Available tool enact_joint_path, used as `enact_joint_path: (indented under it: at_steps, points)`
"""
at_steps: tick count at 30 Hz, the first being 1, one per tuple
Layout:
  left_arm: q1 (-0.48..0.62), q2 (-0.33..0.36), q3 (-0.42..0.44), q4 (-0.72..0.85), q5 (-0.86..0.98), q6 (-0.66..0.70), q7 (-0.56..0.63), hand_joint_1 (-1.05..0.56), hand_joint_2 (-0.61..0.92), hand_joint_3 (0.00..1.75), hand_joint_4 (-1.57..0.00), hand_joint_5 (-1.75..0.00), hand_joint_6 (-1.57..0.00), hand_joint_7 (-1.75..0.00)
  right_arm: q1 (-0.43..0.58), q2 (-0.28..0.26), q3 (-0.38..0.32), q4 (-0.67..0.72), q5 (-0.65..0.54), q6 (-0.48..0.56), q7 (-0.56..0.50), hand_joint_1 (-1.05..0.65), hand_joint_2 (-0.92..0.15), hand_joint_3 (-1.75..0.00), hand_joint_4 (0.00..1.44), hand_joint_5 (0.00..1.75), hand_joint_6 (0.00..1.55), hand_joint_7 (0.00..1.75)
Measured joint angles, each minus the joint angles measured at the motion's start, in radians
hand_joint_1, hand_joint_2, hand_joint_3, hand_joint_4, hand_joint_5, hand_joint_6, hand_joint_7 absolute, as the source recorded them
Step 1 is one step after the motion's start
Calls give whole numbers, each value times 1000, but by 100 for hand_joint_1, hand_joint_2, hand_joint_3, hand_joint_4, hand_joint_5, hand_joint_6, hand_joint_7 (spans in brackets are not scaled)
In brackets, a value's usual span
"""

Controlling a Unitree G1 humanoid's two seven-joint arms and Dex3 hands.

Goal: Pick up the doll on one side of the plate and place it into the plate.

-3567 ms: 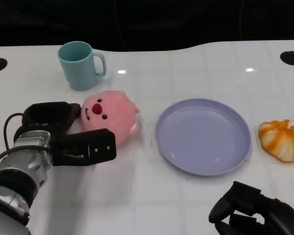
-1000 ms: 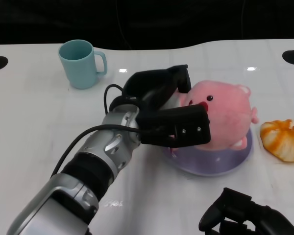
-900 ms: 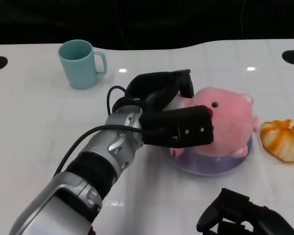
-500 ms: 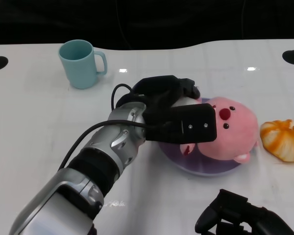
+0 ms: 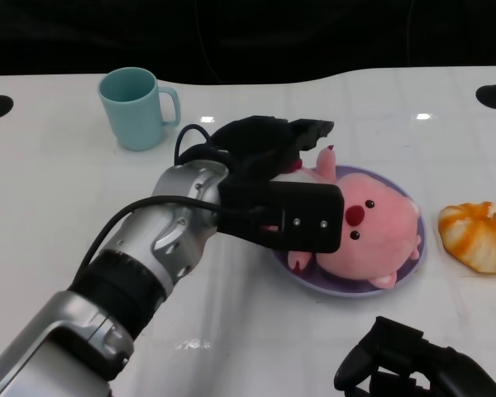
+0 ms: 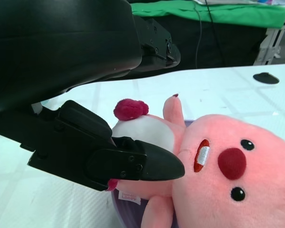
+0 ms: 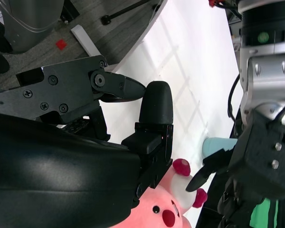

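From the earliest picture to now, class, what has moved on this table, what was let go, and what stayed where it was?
The pink doll moved from beside the teal mug into the purple plate, carried there by the left robot hand. It now lies in the plate with the fingers spread, one still at its side, so it seems released. The mug, plate, orange-striped toy and right robot hand stayed put.
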Motion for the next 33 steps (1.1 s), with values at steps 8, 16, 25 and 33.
enact_joint_path:
  at_steps: [8, 16, 25, 33]
  points:
    - [158, 45, 115, -273, -143, 46, -102, -87, 92, 44, -5, -3, -6, -2, -7, -4, -18, 5, 8, 1, 16, -26, -92, -52, 67, 175, 46, 170]
    - [290, 79, 236, -448, -338, 54, -179, -65, 92, 29, -7, -27, -14, -8, -7, -6, -17, 7, 2, 1, 17, -25, -92, -52, 67, 175, 46, 170]
    - [466, 83, 344, -653, -557, 92, -221, -21, 77, 58, -10, -108, -49, -36, -8, -5, -16, 7, 3, 6, 17, -27, -92, -52, 67, 175, 46, 169]
    - [634, 48, 436, -838, -710, 220, -189, -9, 58, 92, -72, -108, -82, -79, -15, -5, -16, 8, 7, 7, 17, -30, -92, -51, 67, 175, 47, 169]
